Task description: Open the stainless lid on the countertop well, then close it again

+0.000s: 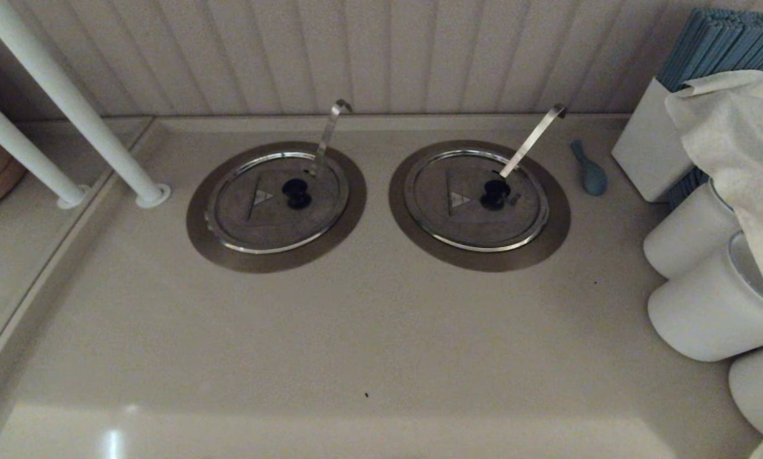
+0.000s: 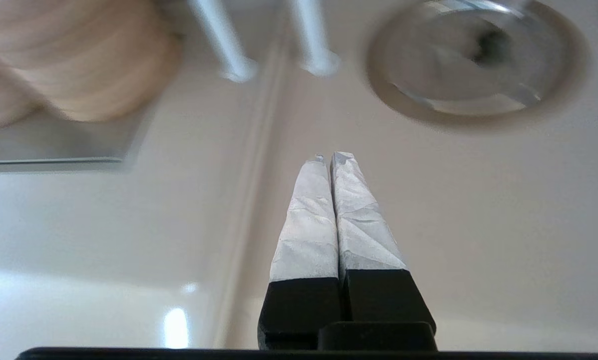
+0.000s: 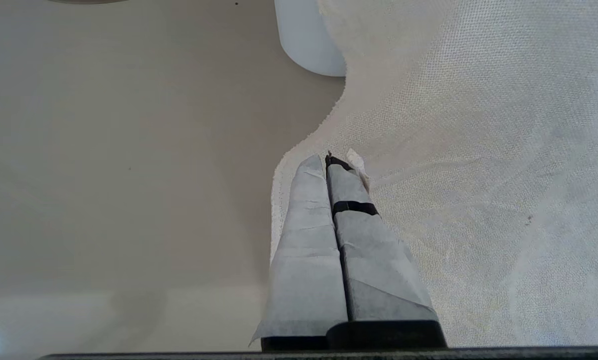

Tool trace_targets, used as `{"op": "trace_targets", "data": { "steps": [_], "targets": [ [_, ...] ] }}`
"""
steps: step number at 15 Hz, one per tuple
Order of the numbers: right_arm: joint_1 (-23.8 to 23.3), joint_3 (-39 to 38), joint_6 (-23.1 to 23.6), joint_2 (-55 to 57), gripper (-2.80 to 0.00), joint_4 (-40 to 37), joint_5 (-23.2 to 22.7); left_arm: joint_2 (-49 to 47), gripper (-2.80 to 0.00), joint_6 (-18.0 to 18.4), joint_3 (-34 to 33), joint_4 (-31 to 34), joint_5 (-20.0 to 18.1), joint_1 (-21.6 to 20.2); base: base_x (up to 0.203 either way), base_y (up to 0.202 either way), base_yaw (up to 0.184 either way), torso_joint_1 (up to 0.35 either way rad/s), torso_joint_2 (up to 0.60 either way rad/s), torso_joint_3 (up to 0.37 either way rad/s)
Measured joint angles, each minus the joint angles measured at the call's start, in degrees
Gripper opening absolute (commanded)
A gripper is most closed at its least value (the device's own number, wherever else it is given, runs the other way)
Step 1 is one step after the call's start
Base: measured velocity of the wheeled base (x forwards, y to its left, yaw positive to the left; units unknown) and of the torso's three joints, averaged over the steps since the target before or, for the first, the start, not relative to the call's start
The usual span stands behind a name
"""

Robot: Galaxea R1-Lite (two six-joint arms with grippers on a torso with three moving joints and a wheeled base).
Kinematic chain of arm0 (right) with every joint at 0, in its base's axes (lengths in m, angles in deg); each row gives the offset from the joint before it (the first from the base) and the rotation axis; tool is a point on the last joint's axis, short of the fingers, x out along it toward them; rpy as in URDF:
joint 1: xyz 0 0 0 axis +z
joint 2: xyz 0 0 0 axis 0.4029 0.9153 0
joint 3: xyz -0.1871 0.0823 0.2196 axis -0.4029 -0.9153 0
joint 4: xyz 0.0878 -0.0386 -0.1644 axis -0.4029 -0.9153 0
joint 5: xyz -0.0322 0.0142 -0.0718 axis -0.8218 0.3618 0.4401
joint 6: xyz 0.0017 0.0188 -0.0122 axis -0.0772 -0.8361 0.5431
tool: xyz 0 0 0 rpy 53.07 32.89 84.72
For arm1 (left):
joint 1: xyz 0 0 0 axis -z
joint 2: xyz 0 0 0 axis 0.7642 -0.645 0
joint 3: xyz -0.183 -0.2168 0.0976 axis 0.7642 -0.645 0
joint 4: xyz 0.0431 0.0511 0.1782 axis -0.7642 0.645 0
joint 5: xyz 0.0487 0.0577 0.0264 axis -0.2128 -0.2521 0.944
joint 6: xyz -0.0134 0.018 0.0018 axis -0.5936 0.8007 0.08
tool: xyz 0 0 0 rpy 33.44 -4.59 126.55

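The stainless lid lies flat and closed over the countertop well, whose brown-grey collar rings it. Its black knob sits at the centre, with a triangle mark beside it and the thin hooked rod rising behind. In the left wrist view this lid lies ahead and to one side of my left gripper, which is shut on nothing above bare counter. My right gripper is shut at the edge of a white cloth. Neither gripper shows in the head view.
The twin lid with its ladle handle sits to the right. White poles stand at the left. White cylinders, a cloth, a box of blue sticks and a small blue object crowd the right.
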Motion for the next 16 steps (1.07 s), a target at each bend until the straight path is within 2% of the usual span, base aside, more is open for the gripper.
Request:
{"op": "trace_targets", "data": {
  "steps": [2,3,6,8,11,16],
  "targets": [
    [0.0,0.0,0.0,0.0,-2.8,0.0,0.0,7.1,-2.8,-0.5,-8.2,0.9,-7.3,0.1,0.0,0.0,0.0,0.0,0.0,0.0],
    [0.0,0.0,0.0,0.0,-2.8,0.0,0.0,9.9,-2.8,-0.7,-12.4,1.1,-9.3,0.3,0.0,0.0,0.0,0.0,0.0,0.0],
    [0.0,0.0,0.0,0.0,-2.8,0.0,0.0,15.1,-2.8,-0.7,-27.2,-3.3,-8.8,0.5,0.0,0.0,0.0,0.0,0.0,0.0],
    [0.0,0.0,0.0,0.0,-2.8,0.0,0.0,16.6,-2.8,-0.2,-37.7,-12.6,-9.4,0.5,0.0,0.0,0.0,0.0,0.0,0.0],
    [0.0,0.0,0.0,0.0,-2.8,0.0,0.0,17.6,-2.8,-4.3,-42.3,-20.0,-9.3,0.6,0.0,0.0,0.0,0.0,0.0,0.0],
    [0.0,0.0,0.0,0.0,-2.8,0.0,0.0,17.8,-2.8,-5.1,-42.8,-19.8,-9.4,0.6,0.0,0.0,0.0,0.0,0.0,0.0]
  ]
}}
